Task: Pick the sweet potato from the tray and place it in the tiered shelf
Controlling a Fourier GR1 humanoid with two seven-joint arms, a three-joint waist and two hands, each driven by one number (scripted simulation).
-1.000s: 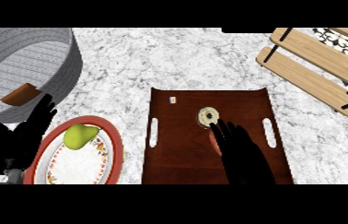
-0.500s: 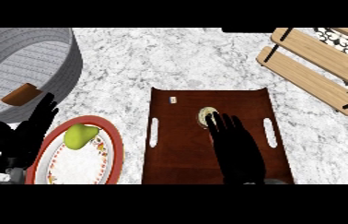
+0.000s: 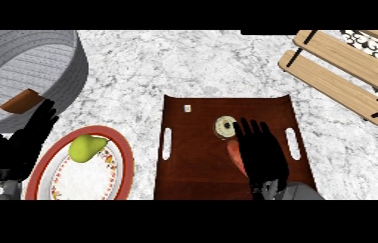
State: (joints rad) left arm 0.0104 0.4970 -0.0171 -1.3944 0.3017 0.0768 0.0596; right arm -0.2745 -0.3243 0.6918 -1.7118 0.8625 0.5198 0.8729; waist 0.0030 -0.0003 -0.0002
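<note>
The sweet potato is a reddish-orange piece lying on the dark brown tray. Only its left edge shows beside my right hand. That hand is open and lies over it, fingers straight and pointing away from me. The fingertips reach up beside a round pale ring-shaped item on the tray. The wooden tiered shelf stands at the far right, apart from the tray. My left hand rests open at the left edge, fingers up.
A red-rimmed plate with a green fruit sits left of the tray. A large grey pot with a brown handle fills the far left corner. A small white tag lies on the tray's far left.
My right hand has shifted slightly right over the tray, off the edge of the ring-shaped item, and an orange strip of sweet potato now shows at its left side. The left hand has not moved.
</note>
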